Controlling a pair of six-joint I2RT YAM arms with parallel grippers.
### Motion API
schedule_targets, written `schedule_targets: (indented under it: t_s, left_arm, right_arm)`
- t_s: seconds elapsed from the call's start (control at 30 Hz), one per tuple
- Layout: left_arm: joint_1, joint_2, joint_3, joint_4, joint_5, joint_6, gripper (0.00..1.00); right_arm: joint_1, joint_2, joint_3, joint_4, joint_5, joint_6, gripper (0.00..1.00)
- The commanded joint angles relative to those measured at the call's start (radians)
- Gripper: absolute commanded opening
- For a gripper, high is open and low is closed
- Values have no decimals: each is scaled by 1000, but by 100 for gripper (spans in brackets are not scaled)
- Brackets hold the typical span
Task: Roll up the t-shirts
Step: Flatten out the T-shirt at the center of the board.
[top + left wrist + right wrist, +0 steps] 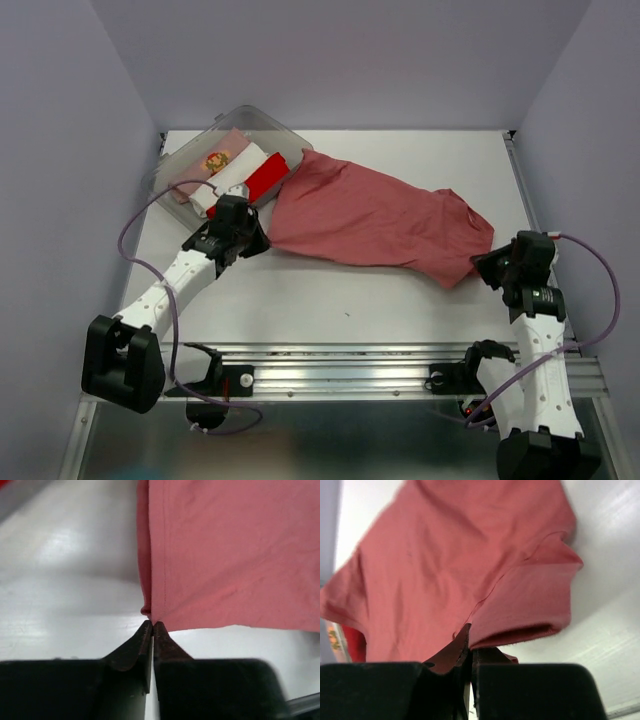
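A large brick-red t-shirt (370, 215) lies spread and wrinkled across the middle of the white table. My left gripper (262, 240) is at its lower left corner. In the left wrist view the jaws (152, 625) are pressed together, with the corner of the t-shirt (230, 555) gathered at their tips. My right gripper (483, 262) is at the shirt's right end, shut (471, 645) on the edge of the t-shirt (445, 555) beside a sleeve opening. A pale pink bundle (215, 160), a white one (235, 175) and a bright red one (265, 178) lie rolled side by side.
The rolled bundles sit in a clear plastic tub (262, 120) at the table's back left, just behind my left gripper. A metal rail (350, 365) runs along the near edge. Grey walls enclose the table on three sides.
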Motion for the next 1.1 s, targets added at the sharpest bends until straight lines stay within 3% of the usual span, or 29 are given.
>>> schedule_targets:
  t_s: [0.0,0.1,0.17,0.47,0.83,1.07]
  left_arm:
    - [1,-16,-119,-16,57,-33,44]
    - [-2,-27,-159,-14,48,-55,75]
    - [-2,-38,-168,-21,16,-79,77]
    - [-5,-36,-236,44,-32,-243,74]
    - [-50,114,-233,143,-95,-329,74]
    - [-71,226,-179,196,-109,-316,63]
  right_arm:
    - [-5,-47,-142,-113,-44,17,1]
    - [-5,-74,-200,-104,-44,31,1]
    - [-5,-76,-205,-96,-39,24,1]
    - [-5,-38,-217,-54,-59,21,1]
    - [-5,-27,-213,-36,-73,18,1]
    - [-5,-16,-207,-38,-71,15,1]
